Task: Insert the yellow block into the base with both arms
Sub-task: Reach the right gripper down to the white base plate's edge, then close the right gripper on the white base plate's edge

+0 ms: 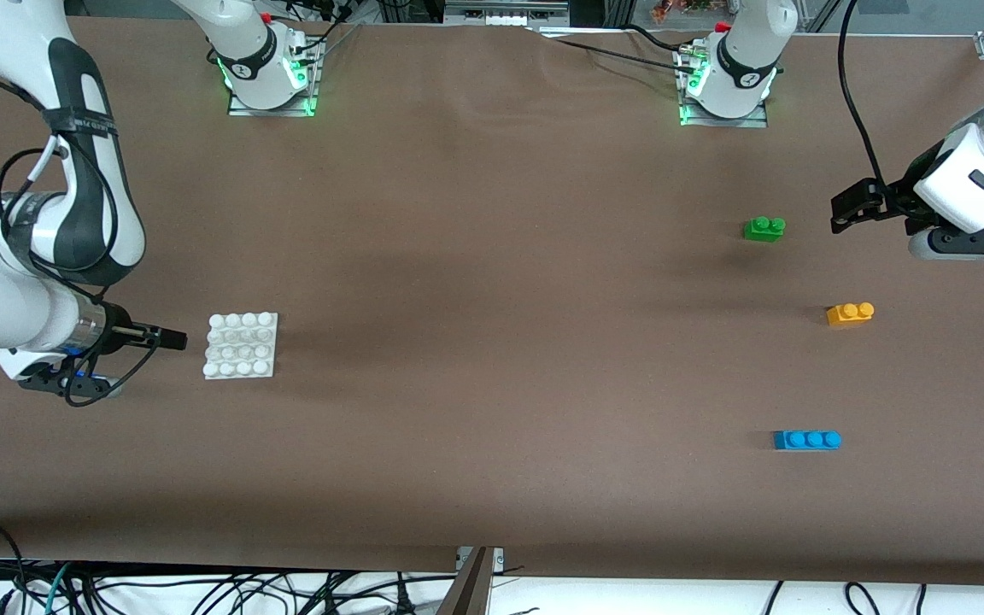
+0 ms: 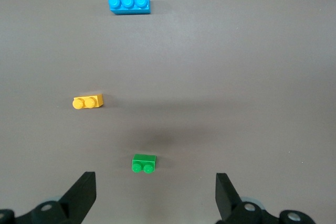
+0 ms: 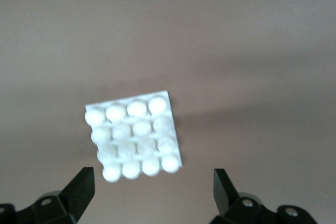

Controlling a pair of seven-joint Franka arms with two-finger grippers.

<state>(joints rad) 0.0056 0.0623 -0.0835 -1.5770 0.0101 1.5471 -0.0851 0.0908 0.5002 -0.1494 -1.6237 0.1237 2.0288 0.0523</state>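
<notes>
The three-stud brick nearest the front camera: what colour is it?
Blue. The three-stud brick shows best in the left wrist view.

We see the yellow block (image 1: 850, 313), small orange-yellow 2-stud brick, flat on table, studs up, twd left arm's end. The base (image 1: 240, 345), white 4x4 stud plate, lies flat twd right arm's end, well apart.
</notes>
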